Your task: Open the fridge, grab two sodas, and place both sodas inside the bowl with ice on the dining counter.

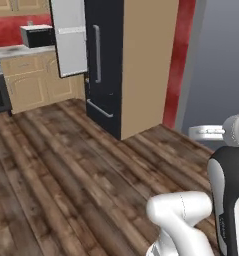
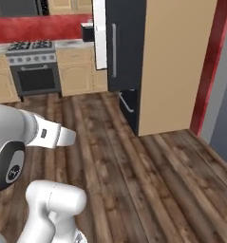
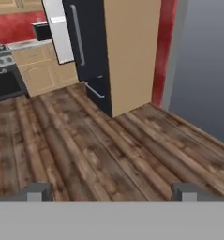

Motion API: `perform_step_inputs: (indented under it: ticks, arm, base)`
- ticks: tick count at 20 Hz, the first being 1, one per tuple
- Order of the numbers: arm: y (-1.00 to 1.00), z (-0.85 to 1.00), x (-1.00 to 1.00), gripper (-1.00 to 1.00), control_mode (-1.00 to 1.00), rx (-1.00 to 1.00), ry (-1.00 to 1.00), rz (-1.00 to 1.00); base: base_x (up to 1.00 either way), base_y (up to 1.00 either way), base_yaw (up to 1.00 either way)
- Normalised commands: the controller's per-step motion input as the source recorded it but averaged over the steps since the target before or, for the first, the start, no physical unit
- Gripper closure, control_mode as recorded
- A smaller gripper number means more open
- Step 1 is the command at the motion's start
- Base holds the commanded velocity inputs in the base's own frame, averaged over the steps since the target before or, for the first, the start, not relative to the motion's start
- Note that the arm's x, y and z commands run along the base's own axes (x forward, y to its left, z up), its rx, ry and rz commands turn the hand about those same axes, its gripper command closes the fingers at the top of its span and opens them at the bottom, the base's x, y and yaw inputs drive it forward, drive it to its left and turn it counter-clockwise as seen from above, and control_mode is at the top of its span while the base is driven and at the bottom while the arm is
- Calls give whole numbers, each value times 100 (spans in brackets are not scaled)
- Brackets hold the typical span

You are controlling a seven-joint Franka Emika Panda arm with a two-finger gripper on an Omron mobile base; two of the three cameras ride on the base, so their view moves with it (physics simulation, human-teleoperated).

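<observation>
The fridge [image 3: 87, 51] stands in the upper middle of the hand view, tall and upright, its left door [image 3: 58, 30] swung open, the right door's grey bar handle [image 3: 77, 35] running vertically. The gripper [image 3: 111, 191] sits at the bottom edge, jaws spread wide and empty, well apart from it across wood floor [image 3: 85, 150]; the fridge lies ahead, slightly left.
</observation>
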Motion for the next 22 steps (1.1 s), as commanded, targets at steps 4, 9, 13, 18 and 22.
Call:
perform_step_inputs:
  ticks: [4, 9, 13, 18, 22]
  arm:
    - [0, 0, 0, -100, 100, 0, 0, 0]
    - [0, 0, 0, -100, 100, 0, 0, 0]
    - [0, 0, 0, -100, 100, 0, 0, 0]
    - [0, 0, 0, -100, 100, 0, 0, 0]
    - [0, 0, 0, -100, 100, 0, 0, 0]
  base:
    - [95, 100, -10]
    - [86, 100, -13]
    - [81, 100, -14]
    - [82, 100, -19]
    - [76, 100, -25]
